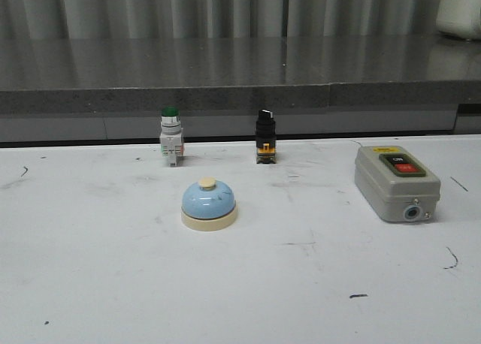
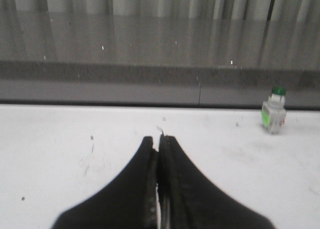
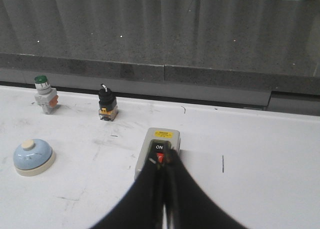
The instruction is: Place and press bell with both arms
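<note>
we see left pincer (image 2: 159,154) pressed together, empty; right pincer (image 3: 164,171) pressed together, empty, above switch box (image 3: 157,151); bell (image 1: 209,203) untouched on table (image 1: 90,269).

The small light-blue dome bell (image 1: 209,203) looks smooth and a bit shiny, with a dull cream base. The white table top (image 1: 90,269) is matt and marked with dark scuffs. The grey switch box (image 1: 396,183), at the right, looks like smooth plastic. The dark grey speckled stone ledge (image 1: 225,66) behind is glossy. The black left gripper (image 2: 159,148) and black right gripper (image 3: 164,161) look matt.
</note>
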{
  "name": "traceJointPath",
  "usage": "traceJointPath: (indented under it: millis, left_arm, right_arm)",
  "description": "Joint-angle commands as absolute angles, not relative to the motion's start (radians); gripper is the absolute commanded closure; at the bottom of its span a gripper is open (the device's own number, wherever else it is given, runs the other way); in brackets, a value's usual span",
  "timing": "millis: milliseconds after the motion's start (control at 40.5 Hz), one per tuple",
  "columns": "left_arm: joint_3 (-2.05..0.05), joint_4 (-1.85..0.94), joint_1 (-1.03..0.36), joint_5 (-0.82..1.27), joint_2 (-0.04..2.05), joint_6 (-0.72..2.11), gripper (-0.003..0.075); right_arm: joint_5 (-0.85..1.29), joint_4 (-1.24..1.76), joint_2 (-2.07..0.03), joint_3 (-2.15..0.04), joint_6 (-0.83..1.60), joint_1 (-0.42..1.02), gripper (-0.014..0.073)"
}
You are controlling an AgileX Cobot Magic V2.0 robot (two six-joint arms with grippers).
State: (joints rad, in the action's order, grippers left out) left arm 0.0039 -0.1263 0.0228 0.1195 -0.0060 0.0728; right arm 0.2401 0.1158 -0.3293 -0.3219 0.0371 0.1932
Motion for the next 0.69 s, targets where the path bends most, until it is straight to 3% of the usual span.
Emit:
traceJointPath:
  millis: [0, 667]
  left_arm:
    - [0.024, -0.127, 0.024, 0.026, -0.021, 0.069, 0.0740]
    - [0.028, -0.127, 0.024, 0.031, -0.021, 0.069, 0.0740]
  right_arm:
    - [0.163, 0.107, -0.337, -0.345, 0.048, 0.189, 0.0664]
    - [0.169, 0.107, -0.336, -0.345, 0.048, 0.189, 0.0664]
